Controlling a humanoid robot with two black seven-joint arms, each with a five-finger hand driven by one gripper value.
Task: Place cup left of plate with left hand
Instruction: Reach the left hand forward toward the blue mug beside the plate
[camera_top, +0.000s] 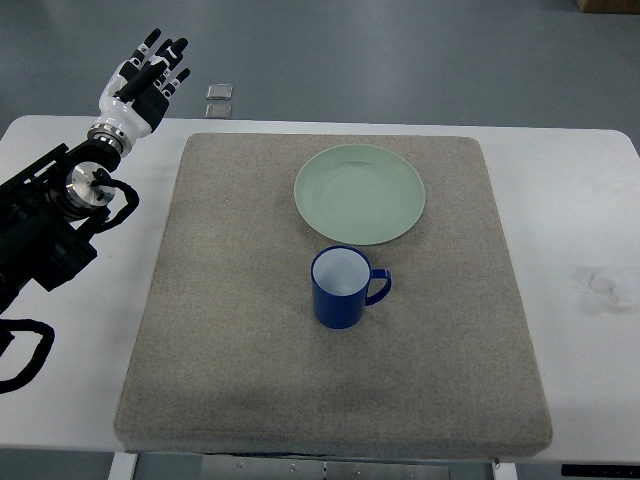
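Hovering past the far left corner of the white surface (60, 400), the left hand (150, 75) has its fingers (165, 55) extended and loosely spread, holding and touching nothing. One blue cup (342, 287) stands upright on the grey mat (220, 330), well apart from the hand toward the right and nearer the camera, just beside one pale green plate (360, 193). Two small grey squares (219, 101) lie just right of the hand.

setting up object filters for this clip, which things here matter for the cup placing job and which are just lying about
Job:
blue cup, upright on the mat just in front of the plate
green plate
left hand, open, off at the table's far left

Lying about:
grey mat
white table
two small grey squares on the floor
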